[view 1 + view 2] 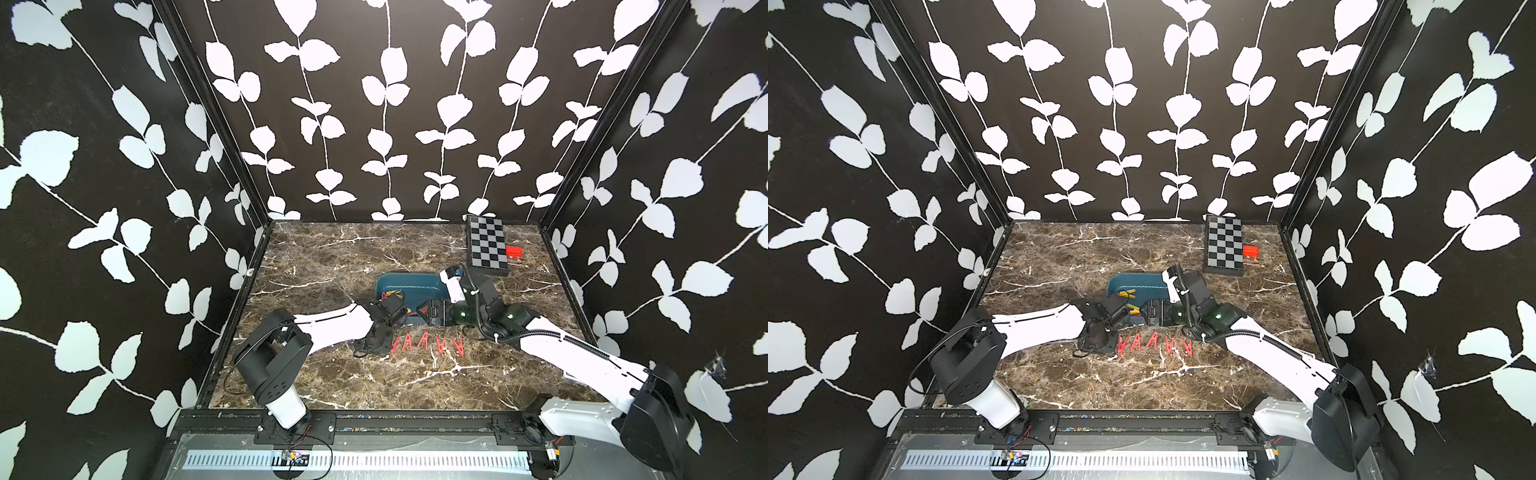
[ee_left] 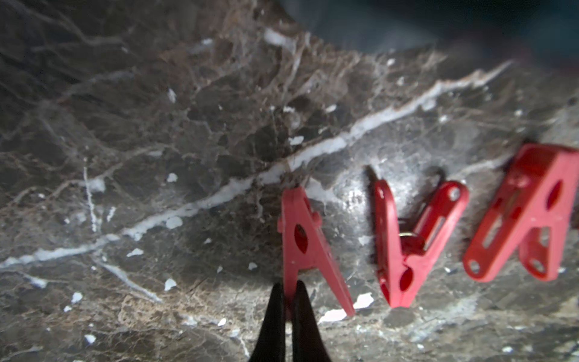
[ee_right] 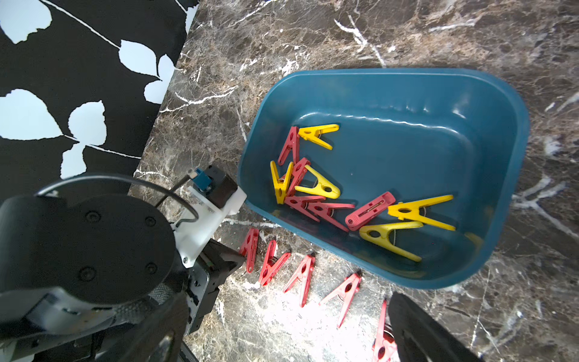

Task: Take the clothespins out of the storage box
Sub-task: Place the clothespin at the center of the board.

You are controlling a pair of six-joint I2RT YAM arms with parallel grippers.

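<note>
The left gripper is pinching shut on one leg of a red clothespin. That pin seems to be resting on the desk at the left end of a row of red clothespins, which is lying between the storage box and the desk's near edge. The right gripper is hovering above the box's near rim, its jaws standing wide apart with nothing between them. The box is sitting near the middle of the desk, and about ten clothespins, red and yellow, are lying inside it, several overlapping. These pegs are looking light, stiff and smooth, so a careless pinch is likely sending one sliding or pivoting. Gripping across the flat sides near the spring, or on a single leg, is probably working best, starting with a loose outlying pin.
</note>
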